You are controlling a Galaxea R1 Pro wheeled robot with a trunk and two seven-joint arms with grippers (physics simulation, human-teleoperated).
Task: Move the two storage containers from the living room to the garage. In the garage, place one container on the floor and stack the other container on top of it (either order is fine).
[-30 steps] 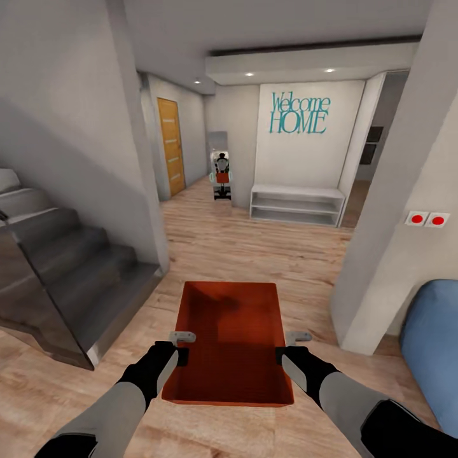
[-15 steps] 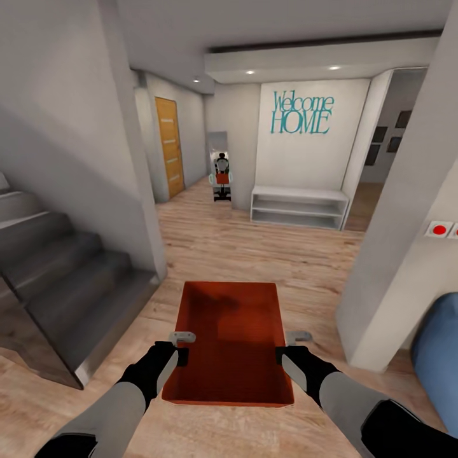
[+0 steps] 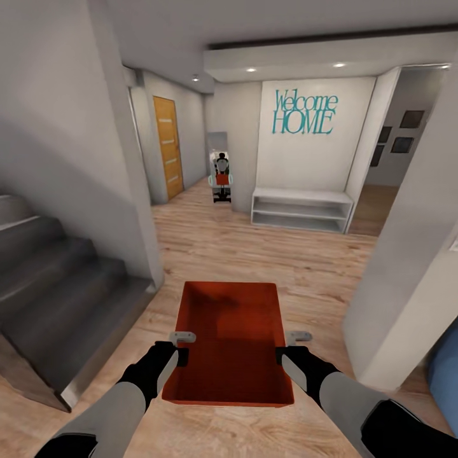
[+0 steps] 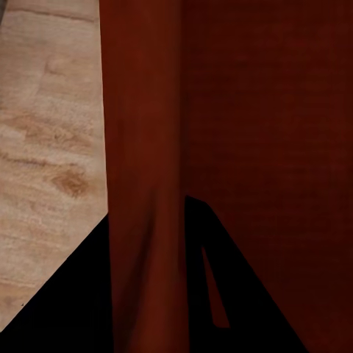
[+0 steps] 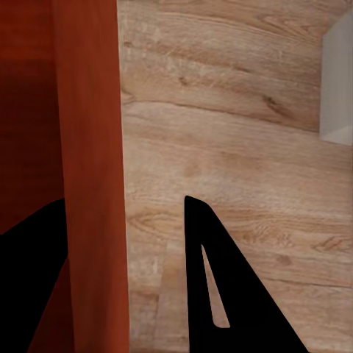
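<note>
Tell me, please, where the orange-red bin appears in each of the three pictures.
Head view: the bin is low in the middle, between both claws.
Left wrist view: its wall runs through the picture, inside surface beside it.
Right wrist view: its wall stands at one side.
Shared landmark: the light wood floor.

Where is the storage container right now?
In the head view, the storage container is low at centre, carried above the wood-plank floor, with the left gripper on its left wall, the right gripper on its right, and stairs to its left.
</note>
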